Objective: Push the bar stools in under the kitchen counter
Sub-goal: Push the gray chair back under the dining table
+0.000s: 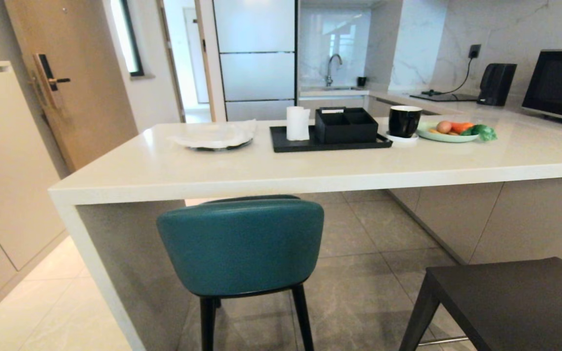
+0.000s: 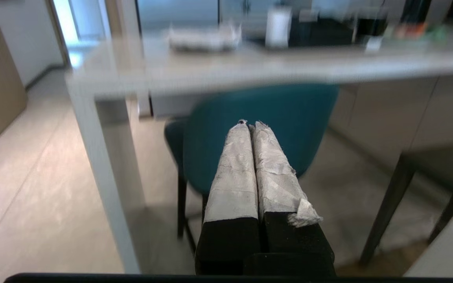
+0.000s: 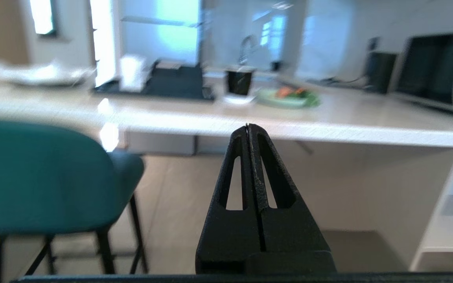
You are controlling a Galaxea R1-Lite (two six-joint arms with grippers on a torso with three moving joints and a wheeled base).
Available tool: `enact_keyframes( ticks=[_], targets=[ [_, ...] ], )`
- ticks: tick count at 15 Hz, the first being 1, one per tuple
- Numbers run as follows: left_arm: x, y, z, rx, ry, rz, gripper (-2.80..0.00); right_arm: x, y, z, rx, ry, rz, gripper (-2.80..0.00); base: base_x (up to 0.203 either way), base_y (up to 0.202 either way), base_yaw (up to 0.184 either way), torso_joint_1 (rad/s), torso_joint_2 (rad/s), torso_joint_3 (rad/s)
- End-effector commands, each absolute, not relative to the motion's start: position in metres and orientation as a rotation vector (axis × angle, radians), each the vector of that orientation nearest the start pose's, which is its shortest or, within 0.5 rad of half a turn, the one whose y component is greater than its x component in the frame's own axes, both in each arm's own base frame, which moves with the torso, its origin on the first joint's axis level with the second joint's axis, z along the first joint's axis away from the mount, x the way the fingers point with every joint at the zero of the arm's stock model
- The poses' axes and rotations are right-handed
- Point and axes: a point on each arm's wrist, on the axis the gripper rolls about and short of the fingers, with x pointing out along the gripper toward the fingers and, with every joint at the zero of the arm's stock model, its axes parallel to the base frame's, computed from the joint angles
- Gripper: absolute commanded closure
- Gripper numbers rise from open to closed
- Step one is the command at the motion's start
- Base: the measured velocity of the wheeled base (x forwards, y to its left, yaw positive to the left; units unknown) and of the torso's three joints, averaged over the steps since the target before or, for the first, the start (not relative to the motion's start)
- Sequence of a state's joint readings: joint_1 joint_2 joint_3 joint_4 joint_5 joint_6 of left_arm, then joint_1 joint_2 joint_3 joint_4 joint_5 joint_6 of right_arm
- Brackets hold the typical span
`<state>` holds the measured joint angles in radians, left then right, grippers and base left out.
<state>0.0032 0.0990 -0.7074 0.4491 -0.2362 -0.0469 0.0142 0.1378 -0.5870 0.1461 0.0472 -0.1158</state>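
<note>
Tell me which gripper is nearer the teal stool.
Left. The left gripper points straight at the teal stool; the right gripper has it off to one side.

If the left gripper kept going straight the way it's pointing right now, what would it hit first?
Most likely the teal stool: the left gripper, shut, points at its curved padded back, with nothing visible between them. How far off the backrest is cannot be told.

Grey tiled floor (image 1: 359, 243); wooden door (image 1: 76, 87), beige cabinet (image 1: 3, 161) at left; marble wall (image 1: 505, 24), sink (image 1: 332, 87) behind.
</note>
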Motion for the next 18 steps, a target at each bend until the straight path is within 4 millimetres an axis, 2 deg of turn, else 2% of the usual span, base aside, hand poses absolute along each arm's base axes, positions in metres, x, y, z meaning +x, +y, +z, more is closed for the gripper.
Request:
enact_keyframes(
  ticks=[1, 3, 6, 9, 11, 13, 17, 18],
  targets=[
    [-0.1, -0.005, 0.175, -0.017, -0.116, -0.208, 0.0, -0.091, 0.001, 0.189, -0.13, -0.293, 0.077, 0.0, 0.0, 0.0, 0.0, 0.0, 0.0, 0.0],
    [-0.085, -0.003, 0.157, -0.027, -0.027, -0.156, 0.0, -0.08, 0.002, 0.164, -0.122, -0.159, 0.085, 0.0, 0.0, 0.0, 0.0, 0.0, 0.0, 0.0],
    [-0.061, -0.003, 0.124, -0.036, 0.084, -0.153, 0.0, -0.055, 0.001, 0.133, -0.119, -0.075, 0.059, 0.0, 0.0, 0.0, 0.0, 0.0, 0.0, 0.0],
    [-0.036, -0.003, 0.096, -0.01, 0.039, -0.152, 0.0, -0.037, 0.001, 0.107, -0.119, -0.049, 0.049, 0.0, 0.0, 0.0, 0.0, 0.0, 0.0, 0.0],
    [-0.027, -0.003, 0.089, 0.006, -0.042, -0.144, 0.0, -0.031, 0.001, 0.095, -0.119, -0.031, 0.048, 0.0, 0.0, 0.0, 0.0, 0.0, 0.0, 0.0],
    [-0.026, -0.003, 0.085, -0.028, -0.03, -0.14, 0.0, -0.023, 0.001, 0.078, -0.125, -0.018, 0.049, 0.0, 0.0, 0.0, 0.0, 0.0, 0.0, 0.0],
    [-0.024, -0.002, 0.086, -0.032, -0.074, -0.112, 0.0, -0.023, 0.001, 0.074, -0.109, 0.016, 0.052, 0.0, 0.0, 0.0, 0.0, 0.0, 0.0, 0.0],
    [-0.025, -0.002, 0.084, -0.032, -0.039, -0.106, 0.0, -0.023, 0.001, 0.074, -0.106, 0.016, 0.051, 0.0, 0.0, 0.0, 0.0, 0.0, 0.0, 0.0]
  ],
)
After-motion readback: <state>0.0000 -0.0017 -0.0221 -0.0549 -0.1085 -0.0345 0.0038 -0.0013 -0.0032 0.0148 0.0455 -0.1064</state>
